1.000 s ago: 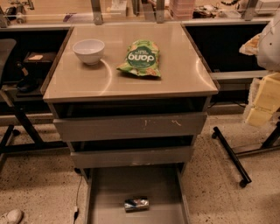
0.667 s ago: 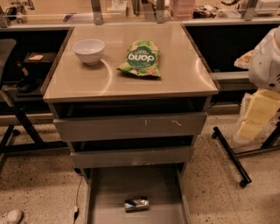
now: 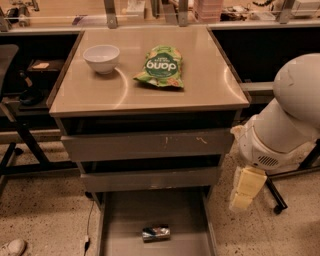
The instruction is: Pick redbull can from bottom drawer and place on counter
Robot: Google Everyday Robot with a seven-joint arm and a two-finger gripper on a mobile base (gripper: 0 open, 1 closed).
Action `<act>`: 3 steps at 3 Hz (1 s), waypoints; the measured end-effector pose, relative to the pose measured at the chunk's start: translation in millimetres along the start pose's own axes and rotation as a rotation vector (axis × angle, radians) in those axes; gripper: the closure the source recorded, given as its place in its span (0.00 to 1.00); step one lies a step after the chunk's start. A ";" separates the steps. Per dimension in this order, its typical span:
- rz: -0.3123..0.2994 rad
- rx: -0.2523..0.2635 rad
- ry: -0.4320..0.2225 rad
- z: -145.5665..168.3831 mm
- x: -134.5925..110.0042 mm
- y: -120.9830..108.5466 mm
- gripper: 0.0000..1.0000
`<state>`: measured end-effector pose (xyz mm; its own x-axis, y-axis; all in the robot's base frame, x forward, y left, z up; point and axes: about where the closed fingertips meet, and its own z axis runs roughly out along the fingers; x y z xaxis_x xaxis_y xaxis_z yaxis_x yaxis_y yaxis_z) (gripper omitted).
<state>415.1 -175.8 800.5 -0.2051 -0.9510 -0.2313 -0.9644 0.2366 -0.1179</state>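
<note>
You see the counter (image 3: pixel 150 92) carrying a bowl (image 3: pixel 101 58) at back left and a green bag (image 3: pixel 161 66) near it, not touching. The open bottom drawer (image 3: pixel 125 212) holds the can (image 3: pixel 156 233) on its side. The gripper (image 3: pixel 245 189) hangs right of the drawers.

The one camera looked from in front of the grey drawer cabinet (image 3: pixel 150 145) and from above it, pitched steeply downward. It faced the drawer fronts almost square-on. The tabletop (image 3: pixel 200 85) lay in the upper middle of the frame, and the long bench (image 3: pixel 65 12) crossed the top edge behind it. The open bottom drawer (image 3: pixel 127 212) ran off the lower edge, with the redbull can (image 3: pixel 156 233) just inside that edge. The view stood near: the cabinet filled the middle, with speckled floor (image 3: pixel 40 215) on both sides. The robot's arm (image 3: pixel 295 100) loomed large at the right edge, close to the lens. The claw (image 3: pixel 247 187) hung from the arm's lower end, just right of the cabinet and over the floor.
</note>
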 end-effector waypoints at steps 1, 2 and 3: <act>0.000 0.001 0.000 -0.3 -0.1 -0.2 0.00; 0.008 -0.024 -0.020 19.3 2.8 12.9 0.00; 0.016 -0.093 -0.039 77.9 3.3 40.6 0.00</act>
<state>388.3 -153.9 719.8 -0.2153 -0.9384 -0.2702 -0.9729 0.2302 -0.0241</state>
